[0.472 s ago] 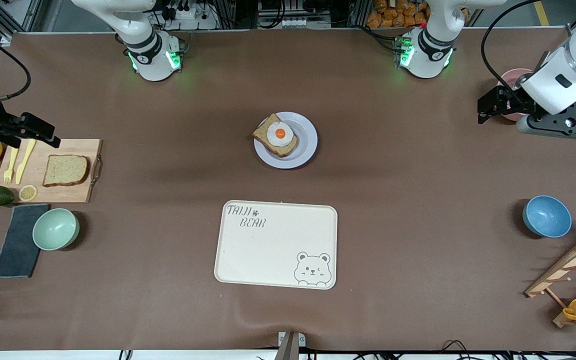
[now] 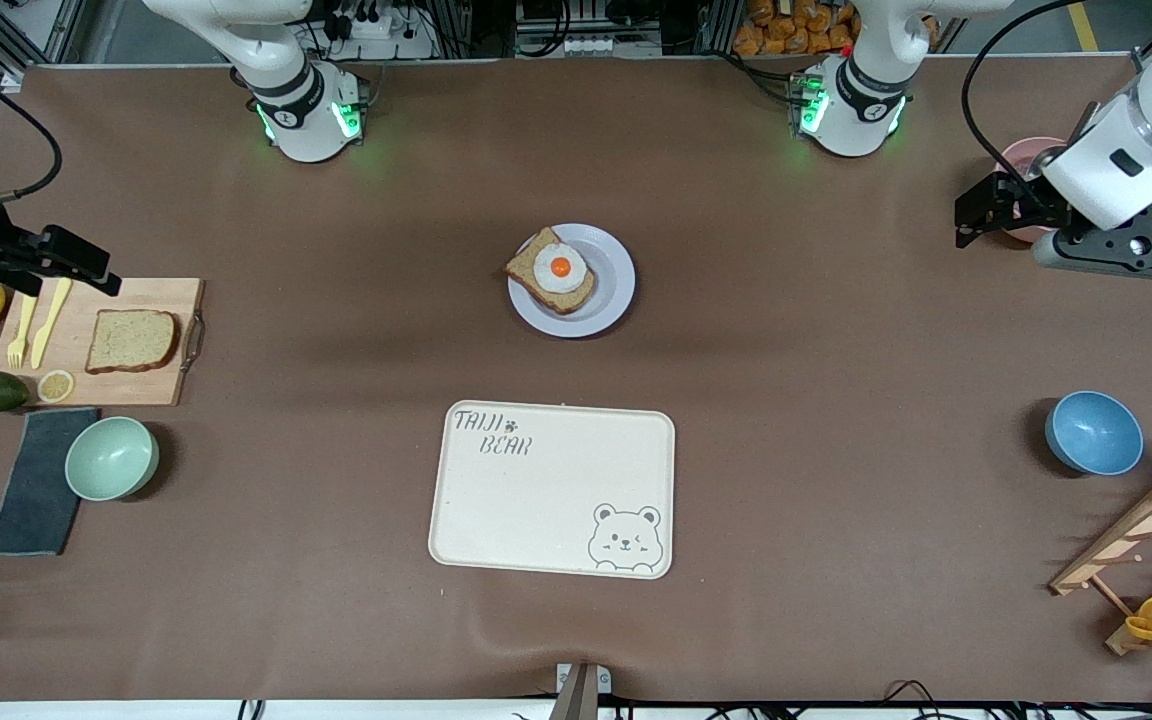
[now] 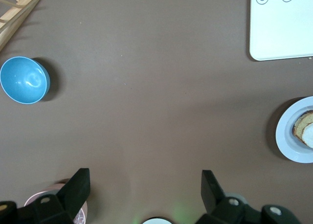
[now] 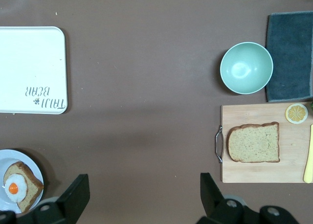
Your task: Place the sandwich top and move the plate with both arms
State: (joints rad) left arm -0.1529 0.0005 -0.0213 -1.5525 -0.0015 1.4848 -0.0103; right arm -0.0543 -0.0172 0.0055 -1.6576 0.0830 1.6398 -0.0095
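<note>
1. Two objects define the task; nearest the front camera on the desk (image 2: 796, 400) lie the yellow mug, the wooden rack and the cream bear-print tray (image 2: 552, 490), bare.

2. Farther back, at mid-desk, the plate (image 2: 608, 290) carries an egg-topped bread slice (image 2: 543, 276) that sits off-centre and overhangs the rim toward the right arm's end. The plate appears rigid, smooth and probably slippery; the bare rim on two facing sides is the likely hold for a two-arm lift, kept level so the stack does not slide.

3. About as far back, at the right arm's end of the desk, the sandwich top (image 2: 131, 340) lies flat on a wooden cutting board (image 2: 156, 385), apart from the yellow fork (image 2: 22, 332), the yellow knife (image 2: 50, 322) and the lemon slice (image 2: 56, 385). It looks light, soft and compressible; a gentle pinch across two crust edges should hold better than pressure on the crumb, which would tear or dent.

4. Right pincer (image 4: 142, 194): fingers spread wide and holding nothing, aloft at the right arm's end of the desk, over the strip beside the board rather than over the slice.

5. Left pincer (image 3: 144, 192): fingers likewise wide apart and holding nothing, waiting above a pink bowl (image 2: 1016, 155) at the left arm's end, well apart from the plate.
</note>
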